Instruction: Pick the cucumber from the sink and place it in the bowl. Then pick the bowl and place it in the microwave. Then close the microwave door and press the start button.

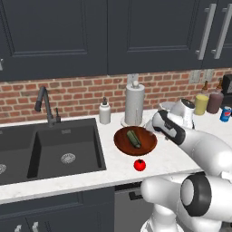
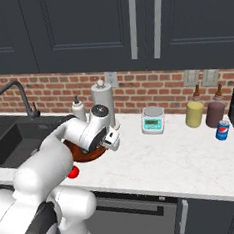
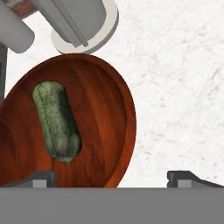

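Jaws stood wide apart on the gripper [image 3: 112, 178], with nothing between them; I saw one fingertip [image 3: 41, 177] over the near inner wall of the bowl [image 3: 109, 113] and the other over bare counter [image 3: 175, 87] to its side. From the left base camera I noted the hand hanging over the bowl's right rim, the white arm reaching in from the lower right.

The cucumber [image 1: 133, 138] lay flat inside the bowl [image 1: 122, 142], a little off centre, clear of the fingers. The bowl sat on the pale marble counter [image 1: 113, 170], just right of the black sink [image 1: 50, 154] and in front of the paper towel roll [image 1: 134, 105]. A small soap bottle [image 1: 104, 112] stood beside the roll, against the brick wall. A red tomato [image 1: 140, 165] rested on the counter near the bowl's front edge, not touching it.

From the right base camera I logged the arm covering most of the bowl [image 2: 89, 154], with the tomato [image 2: 72, 172] partly hidden behind the arm's elbow. Farther right along the counter stood a small kitchen scale [image 2: 153, 120], a yellow jar [image 2: 194, 114], a dark brown jar [image 2: 215, 113] and a blue soda can [image 2: 222, 130]. Dark cabinets [image 2: 81, 27] hung above.
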Motion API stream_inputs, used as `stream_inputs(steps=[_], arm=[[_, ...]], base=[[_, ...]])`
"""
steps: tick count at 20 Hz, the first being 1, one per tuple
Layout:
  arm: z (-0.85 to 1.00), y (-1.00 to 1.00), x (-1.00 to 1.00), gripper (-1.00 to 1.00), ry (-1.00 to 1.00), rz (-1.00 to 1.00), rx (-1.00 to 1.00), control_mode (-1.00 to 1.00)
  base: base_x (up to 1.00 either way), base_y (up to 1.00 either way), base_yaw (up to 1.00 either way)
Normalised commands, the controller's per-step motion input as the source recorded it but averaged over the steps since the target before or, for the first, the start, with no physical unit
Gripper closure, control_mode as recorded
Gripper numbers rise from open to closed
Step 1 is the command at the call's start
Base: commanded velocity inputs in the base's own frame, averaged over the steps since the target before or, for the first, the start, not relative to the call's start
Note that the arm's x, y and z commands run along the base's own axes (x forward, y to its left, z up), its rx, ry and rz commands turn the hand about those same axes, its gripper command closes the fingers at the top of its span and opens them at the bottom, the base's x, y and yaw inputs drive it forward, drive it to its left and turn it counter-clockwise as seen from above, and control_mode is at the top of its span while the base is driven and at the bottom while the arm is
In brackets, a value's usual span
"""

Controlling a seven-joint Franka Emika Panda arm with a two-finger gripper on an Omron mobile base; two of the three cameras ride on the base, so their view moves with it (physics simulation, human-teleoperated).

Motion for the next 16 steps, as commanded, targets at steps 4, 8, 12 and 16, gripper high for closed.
stream_inputs(steps=[4,8,12,16], arm=[[-0.14,0.00,0.13,-1.00,0.08,0.00,0.00,-1.00],[-0.25,0.00,0.09,-1.00,0.06,0.00,0.00,-1.00],[-0.27,0.00,0.06,-1.00,0.01,0.00,0.00,-1.00],[-0.29,0.00,0.00,-1.00,0.00,0.00,0.00,-1.00]], base=[[0.00,0.00,0.00],[0.00,0.00,0.00],[0.00,0.00,0.00],[0.00,0.00,0.00]])
